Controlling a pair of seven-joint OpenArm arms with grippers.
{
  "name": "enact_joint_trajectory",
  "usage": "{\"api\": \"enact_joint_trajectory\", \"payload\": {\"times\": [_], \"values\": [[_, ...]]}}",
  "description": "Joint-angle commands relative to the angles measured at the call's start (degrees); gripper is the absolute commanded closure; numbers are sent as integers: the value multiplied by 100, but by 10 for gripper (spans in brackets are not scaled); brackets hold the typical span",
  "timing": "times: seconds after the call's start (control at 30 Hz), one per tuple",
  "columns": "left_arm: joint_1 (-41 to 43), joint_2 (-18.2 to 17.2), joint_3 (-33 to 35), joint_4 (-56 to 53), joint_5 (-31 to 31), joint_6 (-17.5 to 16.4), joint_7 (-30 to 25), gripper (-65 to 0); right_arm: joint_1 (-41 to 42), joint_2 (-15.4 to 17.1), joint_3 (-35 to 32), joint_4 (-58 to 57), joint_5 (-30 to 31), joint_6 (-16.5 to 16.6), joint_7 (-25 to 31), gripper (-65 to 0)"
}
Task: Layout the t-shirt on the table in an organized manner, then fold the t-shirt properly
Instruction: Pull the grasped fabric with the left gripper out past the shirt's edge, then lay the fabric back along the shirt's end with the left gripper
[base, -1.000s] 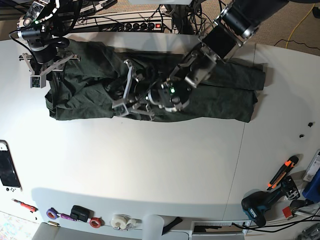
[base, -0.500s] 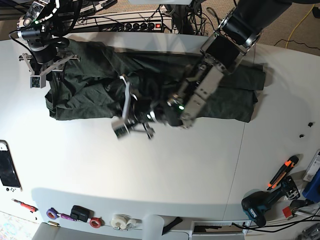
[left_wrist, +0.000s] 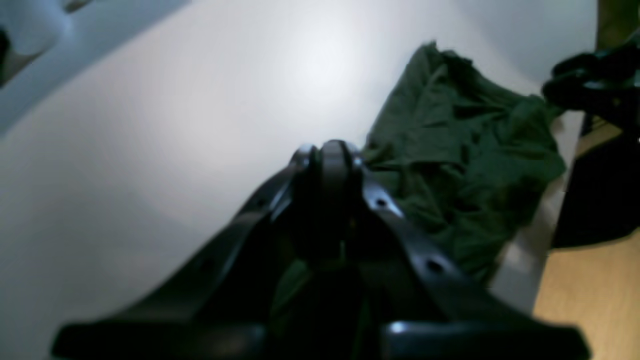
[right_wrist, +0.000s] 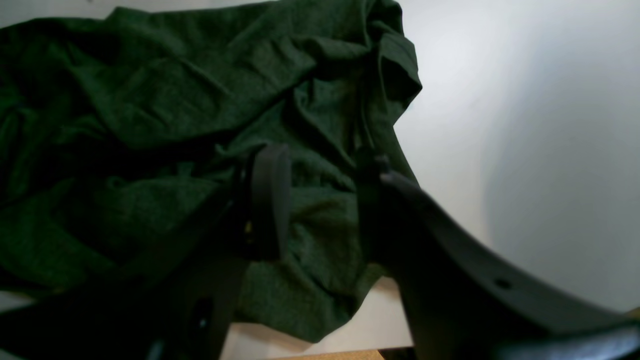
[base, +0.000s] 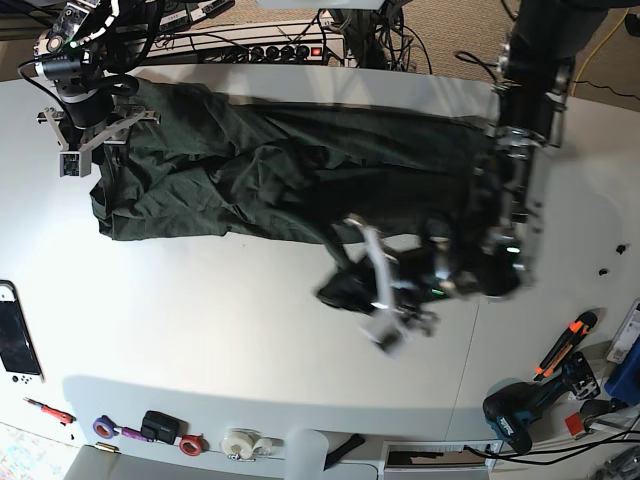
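Olive t-shirt (base: 250, 170) lies bunched along the table's (base: 200, 330) far edge. Your left gripper (base: 385, 300), clamped on a fold, has dragged it nearer since before; broad bare tabletop ahead. Right gripper (base: 85, 135) hangs parted over the shirt's corner.

This looks like a robotics lab or workshop. A big white surface (base: 250, 330) carries two robot arms. Behind it lie many black cables and a power strip (base: 285, 50) with a red switch. Along the near edge there are tools: a cordless drill (base: 525, 410), an orange-handled cutter (base: 565, 343), rolls of tape (base: 240, 443) and a small screwdriver (base: 48, 410).
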Motion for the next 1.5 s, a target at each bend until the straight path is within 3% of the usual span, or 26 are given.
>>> {"api": "enact_joint_trajectory", "payload": {"times": [0.0,0.43,0.87,1.1,1.47], "values": [[-136,-131,-236,83,-221,2,-50,0,0,50,22,90,39,-15,149,-221],[-70,-901,-2070,289,-1126,-24,391,0,0,50,22,92,39,-17,166,-221],[1185,-1207,-2295,1576,-1228,-24,457,0,0,50,22,92,37,-20,245,-221],[1908,-1209,-2295,2741,-402,-20,470,0,0,50,22,90,35,-20,243,-221],[2319,-1207,-2546,2844,590,293,494,0,0,50,22,90,13,-20,210,-221]]}}
